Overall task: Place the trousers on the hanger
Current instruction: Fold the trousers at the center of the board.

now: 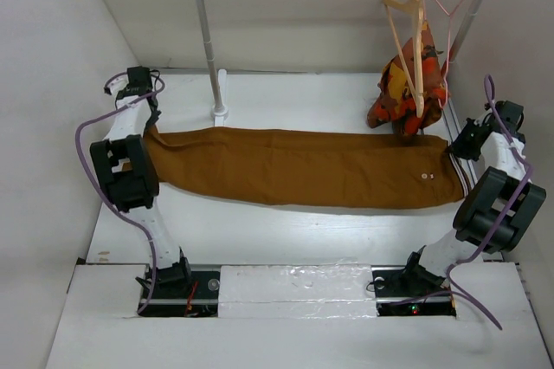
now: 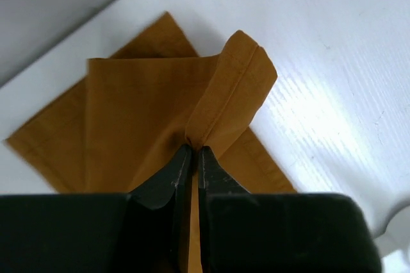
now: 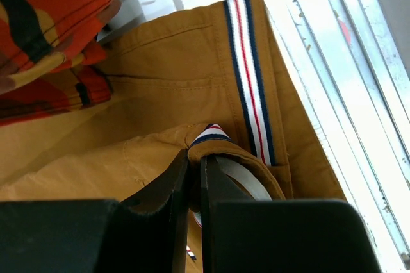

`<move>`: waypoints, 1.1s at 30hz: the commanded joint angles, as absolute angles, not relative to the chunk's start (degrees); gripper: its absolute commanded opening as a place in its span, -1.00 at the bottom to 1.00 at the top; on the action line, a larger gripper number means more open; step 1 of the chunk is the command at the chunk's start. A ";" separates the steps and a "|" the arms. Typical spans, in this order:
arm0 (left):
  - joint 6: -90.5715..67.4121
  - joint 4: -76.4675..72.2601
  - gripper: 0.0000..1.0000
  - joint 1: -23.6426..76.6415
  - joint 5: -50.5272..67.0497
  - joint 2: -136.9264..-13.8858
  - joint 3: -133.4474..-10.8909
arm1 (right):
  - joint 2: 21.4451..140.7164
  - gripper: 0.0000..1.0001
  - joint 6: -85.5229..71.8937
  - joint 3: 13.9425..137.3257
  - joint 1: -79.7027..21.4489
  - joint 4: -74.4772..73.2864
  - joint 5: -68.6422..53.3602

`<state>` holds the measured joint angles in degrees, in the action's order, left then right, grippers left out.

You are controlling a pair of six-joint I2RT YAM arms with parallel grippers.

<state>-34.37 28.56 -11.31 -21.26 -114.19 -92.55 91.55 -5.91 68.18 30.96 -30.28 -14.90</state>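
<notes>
The trousers (image 1: 303, 165) pinched at both ends
The left gripper (image 2: 194, 149) is clamped on a leg hem, the right gripper (image 3: 194, 156) on the striped waistband.

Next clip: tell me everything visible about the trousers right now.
Rust-brown plain cloth, the trousers lie flat, stretched across the white table, leg hems left, waist right. The inner waistband has white, red and dark stripes. The left fingers pinch a raised hem; the right fingers pinch the waistband. An orange patterned garment touches the waist end.
</notes>
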 commanded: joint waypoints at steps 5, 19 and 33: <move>-34.63 37.08 -1.00 -12.04 -32.86 -87.75 -87.81 | 92.19 -1.00 -11.51 72.25 32.26 -21.54 -11.69; -27.07 41.66 -1.00 -10.01 -41.05 -84.44 -79.78 | 93.77 -1.00 -14.50 75.58 33.05 -20.57 -6.06; -28.30 47.10 -1.00 -11.34 -39.12 -128.65 -120.83 | 110.64 -1.00 -10.29 91.31 27.95 -21.88 -5.98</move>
<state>-29.28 46.26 -9.61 -35.57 -124.79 -114.87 108.07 -12.78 86.11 27.81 -26.81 -10.74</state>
